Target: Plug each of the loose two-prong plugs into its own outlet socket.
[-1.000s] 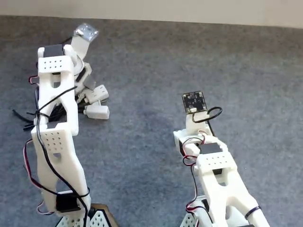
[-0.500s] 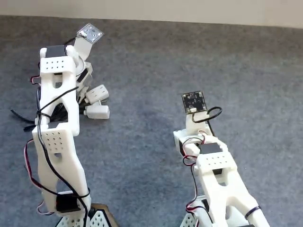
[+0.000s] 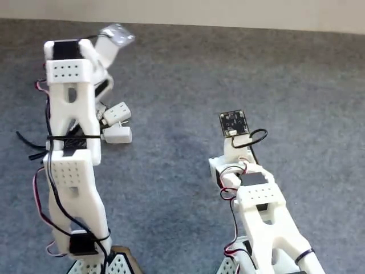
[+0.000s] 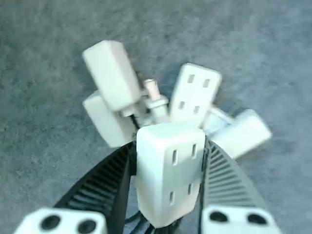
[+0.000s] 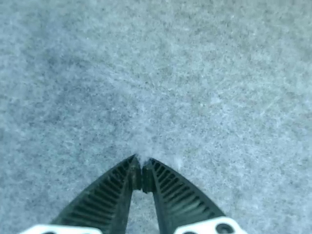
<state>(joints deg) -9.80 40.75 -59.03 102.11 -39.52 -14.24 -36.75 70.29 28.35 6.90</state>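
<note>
My left claw grasps a white outlet block, its long axis in line with the claw, at the table's ten o'clock. Loose plugs crowd just beyond, toward twelve. My right claw, clenched on nothing, sits well apart at four o'clock.

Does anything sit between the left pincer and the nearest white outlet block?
Nothing visible does. The left pincer is shut on the outlet block, one finger against each side, with nothing between. Close behind it crowd other white pieces.
</note>
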